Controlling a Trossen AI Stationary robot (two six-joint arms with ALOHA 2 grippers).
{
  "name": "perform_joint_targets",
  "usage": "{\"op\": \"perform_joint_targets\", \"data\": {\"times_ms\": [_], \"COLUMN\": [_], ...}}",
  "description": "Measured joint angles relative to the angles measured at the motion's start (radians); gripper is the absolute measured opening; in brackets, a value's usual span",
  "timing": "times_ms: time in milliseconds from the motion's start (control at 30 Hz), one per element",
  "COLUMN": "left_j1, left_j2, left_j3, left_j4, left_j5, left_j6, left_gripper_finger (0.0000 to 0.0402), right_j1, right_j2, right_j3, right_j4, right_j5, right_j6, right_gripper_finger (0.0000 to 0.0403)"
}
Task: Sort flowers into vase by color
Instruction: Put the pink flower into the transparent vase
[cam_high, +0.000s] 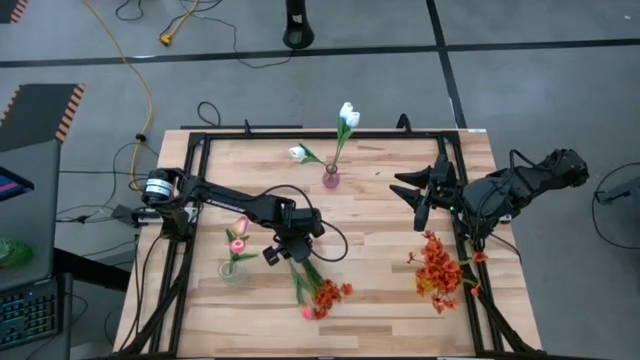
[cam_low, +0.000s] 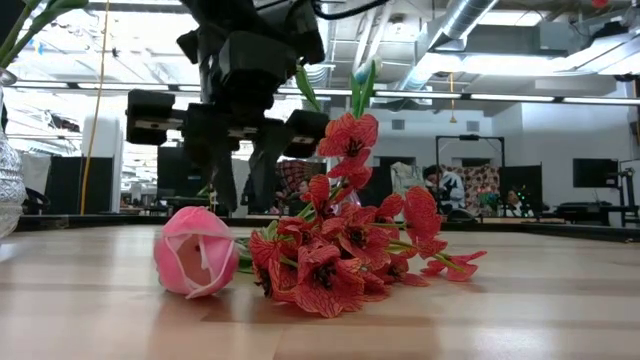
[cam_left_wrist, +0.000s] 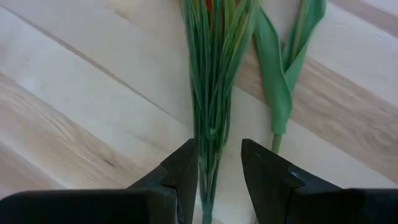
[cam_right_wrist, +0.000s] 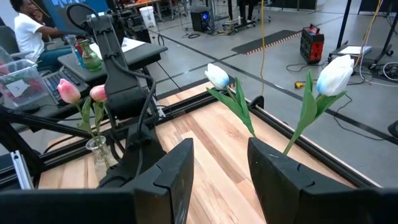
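Red-orange flower bunch (cam_high: 322, 292) beside the pink tulip (cam_high: 306, 313): light, floppy, best pinched at its stems, which the left pincer (cam_left_wrist: 219, 171) straddles spread.

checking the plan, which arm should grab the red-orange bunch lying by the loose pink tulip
Left. The left claw is open with the red-orange bunch's stems already between its fingers, beside the pink tulip. The right claw hangs far off near the table's right edge.
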Motion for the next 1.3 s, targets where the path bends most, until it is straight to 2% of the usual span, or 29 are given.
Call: {"op": "perform_joint_targets", "data": {"times_ms": [300, 833, 1300], "left_j1": [0.0, -0.028, -0.055], "left_j2": [-0.001, -0.002, -0.002], "left_j3": [-0.06, -0.121, -0.125], "left_j4": [0.05, 0.025, 0.034], "left_j5": [0.0, -0.006, -0.051], "left_j6": [-0.001, -0.001, 0.0], "left_gripper_finger": [0.0112, 0.0112, 0.0112], "right_j1": [0.0, 0.0, 0.0], "right_j2": [0.0, 0.0, 0.0], "right_j3": [0.0, 0.0, 0.0], "right_j4": [0.0, -0.001, -0.002], "right_j5": [0.0, 0.002, 0.004], "right_j6": [0.0, 0.0, 0.0], "right_gripper_finger": [0.0177, 0.0177, 0.0177]}}
